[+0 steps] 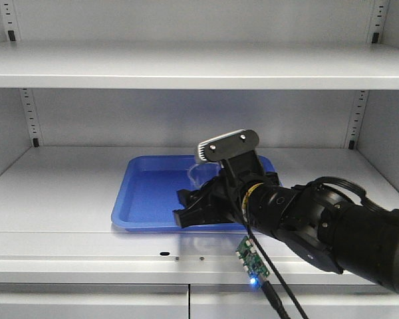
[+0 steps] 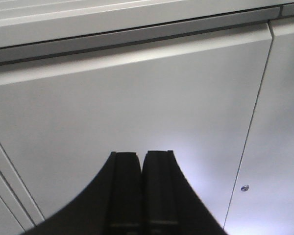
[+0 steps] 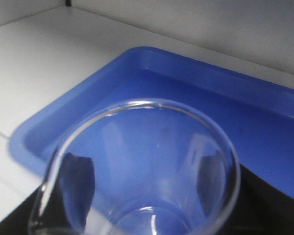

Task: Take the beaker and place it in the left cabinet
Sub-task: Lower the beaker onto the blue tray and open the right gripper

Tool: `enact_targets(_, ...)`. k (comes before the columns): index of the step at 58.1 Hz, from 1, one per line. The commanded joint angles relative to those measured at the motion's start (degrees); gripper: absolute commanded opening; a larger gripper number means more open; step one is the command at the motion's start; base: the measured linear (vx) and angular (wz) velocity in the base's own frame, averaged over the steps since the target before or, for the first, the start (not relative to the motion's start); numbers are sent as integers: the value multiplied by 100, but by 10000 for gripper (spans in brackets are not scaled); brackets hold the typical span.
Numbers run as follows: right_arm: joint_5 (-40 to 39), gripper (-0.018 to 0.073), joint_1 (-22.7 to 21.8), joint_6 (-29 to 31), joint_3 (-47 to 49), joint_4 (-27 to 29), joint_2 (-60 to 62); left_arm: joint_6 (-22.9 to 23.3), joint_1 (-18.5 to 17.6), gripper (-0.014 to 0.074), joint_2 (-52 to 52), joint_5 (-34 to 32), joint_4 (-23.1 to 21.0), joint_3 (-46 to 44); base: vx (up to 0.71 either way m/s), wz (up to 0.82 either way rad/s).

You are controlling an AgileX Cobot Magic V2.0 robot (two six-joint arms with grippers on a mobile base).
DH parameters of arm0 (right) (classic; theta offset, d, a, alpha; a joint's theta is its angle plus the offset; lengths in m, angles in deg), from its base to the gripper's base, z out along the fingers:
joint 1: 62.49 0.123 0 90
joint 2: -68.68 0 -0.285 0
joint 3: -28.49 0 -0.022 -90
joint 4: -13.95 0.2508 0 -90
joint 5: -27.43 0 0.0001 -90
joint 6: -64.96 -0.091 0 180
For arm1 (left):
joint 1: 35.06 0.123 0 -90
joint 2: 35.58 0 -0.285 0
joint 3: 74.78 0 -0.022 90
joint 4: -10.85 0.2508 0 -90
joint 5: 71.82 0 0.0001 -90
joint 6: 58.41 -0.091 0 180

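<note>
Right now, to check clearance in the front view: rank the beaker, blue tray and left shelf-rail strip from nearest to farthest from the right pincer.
1. Beaker: between the fingers of the right pincer.
2. Blue tray: directly beneath it.
3. Left shelf-rail strip: far left, at the back.

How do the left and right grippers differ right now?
The left gripper is shut on nothing; the right gripper is shut on the beaker. The left gripper faces a plain pale panel; the right gripper hangs over the blue tray on the cabinet shelf. Both have black fingers.
</note>
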Motion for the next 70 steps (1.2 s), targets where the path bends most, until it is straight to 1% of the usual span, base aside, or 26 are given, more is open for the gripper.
enact_targets(1,-796,9,-240,-59,295,-60,68,7,-32,-6,-59,-468,-57,-107,0,0)
enact_targets(7,-816,9,-470,-121,620,177,-286,7,-32,-6,-59,-468,-57,-107,0,0)
enact_targets(14,-832,12,-609,-121,1246,192,-771,7,-32,-6,-59,-468,-57,-107,0,0)
enact_targets(22,-705,13,-609,-121,2070,192,-1477,7,-32,-6,-59,-468,-57,-107,0,0)
enact_targets(28,-633,16,-609,-128,2516,192,-1904,7,-32,-6,-59,-468,-57,-107,0,0)
enact_targets(35,-357,26,-604,-189,2745,197,-2062,7,-32,-6,-59,-468,-57,-107,0,0)
enact_targets(40,-331,51,-604,-198,2745,197,-2062,7,-32,-6,-59,-468,-57,-107,0,0)
enact_targets(46,-290,106,-604,-215,2745,197,-2062,7,-32,-6,-59,-468,-57,-107,0,0)
enact_targets(53,-284,192,-604,-337,2745,207,-2062,7,-32,-6,-59,-468,-57,-107,0,0)
enact_targets(63,-227,403,-604,-348,2745,207,-2062,7,-32,-6,-59,-468,-57,-107,0,0)
enact_targets(65,-192,462,-604,-348,2745,207,-2062,7,-32,-6,-59,-468,-57,-107,0,0)
enact_targets(66,-179,472,-604,-348,2745,207,-2062,7,-32,-6,-59,-468,-57,-107,0,0)
enact_targets(67,-138,510,-604,-348,2745,207,-2062,7,-32,-6,-59,-468,-57,-107,0,0)
enact_targets(70,-52,564,-604,-348,2745,207,-2056,7,-32,-6,-59,-468,-57,-107,0,0)
